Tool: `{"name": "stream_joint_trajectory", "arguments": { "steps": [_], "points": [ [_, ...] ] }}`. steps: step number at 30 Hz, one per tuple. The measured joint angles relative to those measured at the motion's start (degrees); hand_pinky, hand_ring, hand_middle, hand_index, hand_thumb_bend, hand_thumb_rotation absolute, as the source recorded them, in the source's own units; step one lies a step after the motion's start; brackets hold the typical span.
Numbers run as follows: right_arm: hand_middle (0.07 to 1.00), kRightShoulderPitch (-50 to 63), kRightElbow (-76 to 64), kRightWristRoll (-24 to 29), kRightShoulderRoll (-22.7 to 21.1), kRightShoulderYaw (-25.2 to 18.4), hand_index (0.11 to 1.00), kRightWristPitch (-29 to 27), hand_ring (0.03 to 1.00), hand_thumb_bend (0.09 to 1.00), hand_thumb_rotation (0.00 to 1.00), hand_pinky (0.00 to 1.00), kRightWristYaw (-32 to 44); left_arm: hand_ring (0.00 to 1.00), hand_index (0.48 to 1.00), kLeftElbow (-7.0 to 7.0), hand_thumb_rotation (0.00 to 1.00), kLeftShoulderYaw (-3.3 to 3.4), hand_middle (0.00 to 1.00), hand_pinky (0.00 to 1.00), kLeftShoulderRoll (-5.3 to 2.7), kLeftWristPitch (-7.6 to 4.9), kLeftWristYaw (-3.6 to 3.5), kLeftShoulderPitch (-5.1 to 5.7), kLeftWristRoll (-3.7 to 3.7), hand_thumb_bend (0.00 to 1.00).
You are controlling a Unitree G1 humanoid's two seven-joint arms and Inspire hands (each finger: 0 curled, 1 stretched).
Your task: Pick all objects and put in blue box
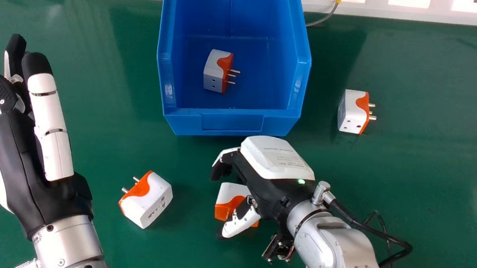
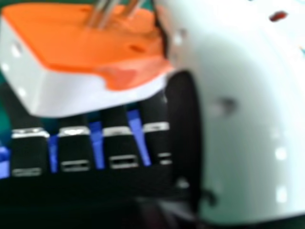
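Orange-white glossy adapter point(image 1: 230, 194), boxy, metal-pinned, between right hand's closing fingers; left hand point(image 1: 24, 163) released, straight.

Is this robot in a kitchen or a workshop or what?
Probably a workshop or robot lab. There's a plain green tabletop, an open blue bin, and plug adapters lying about like practice pieces.

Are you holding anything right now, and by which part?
The left hand holds nothing. The right hand is over a white-and-orange plug adapter, but whether it grips it, and where, cannot be told.
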Motion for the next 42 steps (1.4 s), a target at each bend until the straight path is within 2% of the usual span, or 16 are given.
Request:
{"name": "stream_joint_trajectory", "arguments": {
  "steps": [8,18,22,27,34,38,40,42],
  "points": [
    [0.511,1.31,-0.21,1.84,-0.18,-0.04,0.513,-0.36,0.443,0.493,0.00,0.32,-0.70,0.96,0.952,0.00,0.82,-0.02,0.96,0.93,0.00,0.00,0.02,0.00,-0.08,0.53],
    [0.495,3.32,-3.55,4.64,-0.55,-1.00,0.524,-3.72,0.434,0.493,0.00,0.32,-4.22,0.96,0.951,0.00,0.82,-0.05,0.96,0.94,0.00,0.00,0.02,0.00,-0.07,0.53],
    [0.493,5.48,-7.33,6.69,-1.18,-2.52,0.525,-8.41,0.434,0.493,0.00,0.31,-8.62,0.96,0.950,0.00,0.82,-0.07,0.96,0.93,0.00,-0.05,0.07,0.00,-0.06,0.53],
    [0.479,7.22,-12.60,9.06,-1.17,-5.40,0.512,-13.13,0.437,0.499,0.00,0.36,-12.90,0.96,0.951,0.00,0.82,-0.14,0.96,0.93,0.00,-0.02,0.30,-0.01,-0.03,0.53],
    [0.487,7.44,-14.39,9.37,0.00,-9.19,0.510,-18.59,0.430,0.500,0.00,0.36,-20.67,0.96,0.948,0.20,0.83,-0.16,0.95,0.93,0.00,0.00,0.40,-0.11,0.05,0.52],
    [0.483,5.42,-13.61,9.23,1.10,-10.91,0.524,-19.45,0.417,0.497,0.00,0.34,-24.10,0.95,0.942,0.38,0.82,-0.12,0.95,0.92,0.00,0.08,0.62,-0.75,0.05,0.53],
    [0.483,2.33,-11.92,9.30,1.73,-12.15,0.527,-20.39,0.413,0.496,0.00,0.33,-25.78,0.95,0.940,0.70,0.82,-0.12,0.95,0.93,-0.04,0.12,0.76,-1.74,0.06,0.53],
    [0.488,-0.36,-10.18,9.28,2.01,-12.79,0.524,-21.36,0.415,0.497,0.00,0.33,-27.41,0.95,0.941,0.88,0.82,-0.12,0.95,0.93,-0.08,0.14,0.85,-2.23,0.06,0.53]
  ]
}}
